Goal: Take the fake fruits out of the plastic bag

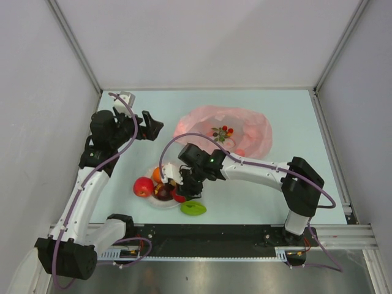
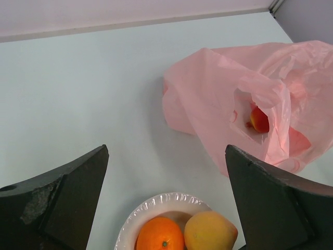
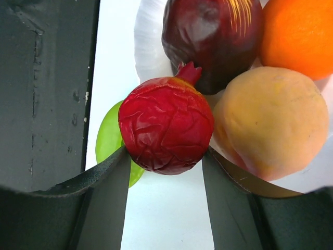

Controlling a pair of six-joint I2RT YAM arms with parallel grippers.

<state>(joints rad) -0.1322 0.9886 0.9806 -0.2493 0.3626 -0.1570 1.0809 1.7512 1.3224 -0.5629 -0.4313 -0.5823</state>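
The pink plastic bag [image 1: 228, 130] lies crumpled at the back of the table; in the left wrist view [image 2: 244, 99] a red-orange fruit [image 2: 259, 120] shows inside its mouth. My right gripper [image 1: 184, 187] is shut on a wrinkled red fruit [image 3: 165, 125] at the near edge of the white plate [image 1: 160, 205]. The plate holds an orange [image 3: 299, 36], a dark purple fruit [image 3: 213, 36] and a yellow-orange fruit [image 3: 270, 125]. A red apple [image 1: 144, 187] sits at its left. My left gripper [image 1: 152, 125] is open and empty, raised left of the bag.
A flat green piece [image 1: 193, 208] lies on the table just right of the plate, next to the black front rail [image 1: 245, 233]. White walls enclose the table on three sides.
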